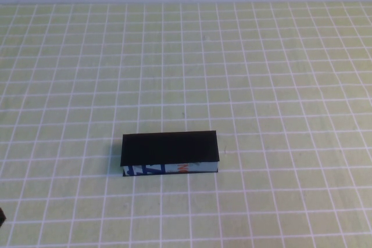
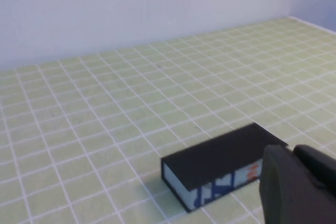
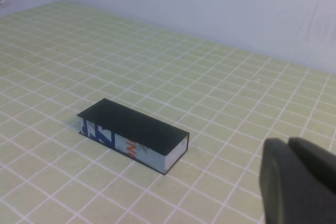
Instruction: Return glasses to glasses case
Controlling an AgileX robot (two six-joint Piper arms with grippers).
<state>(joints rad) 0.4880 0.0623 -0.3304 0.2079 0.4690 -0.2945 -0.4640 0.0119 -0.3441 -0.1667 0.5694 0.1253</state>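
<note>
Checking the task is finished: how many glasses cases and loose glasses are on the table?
1 glasses case, closed, on the green grid mat near its front centre. 0 glasses visible; they may be inside. Left end effector and right end effector sit back from it.

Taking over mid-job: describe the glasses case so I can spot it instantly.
On the green checked table cloth, look near the front middle: the glasses case is the only object lying there, lid shut. It is a black box with a light blue side strip printed in dark blue and orange. The left gripper and right gripper hang back from it.
</note>
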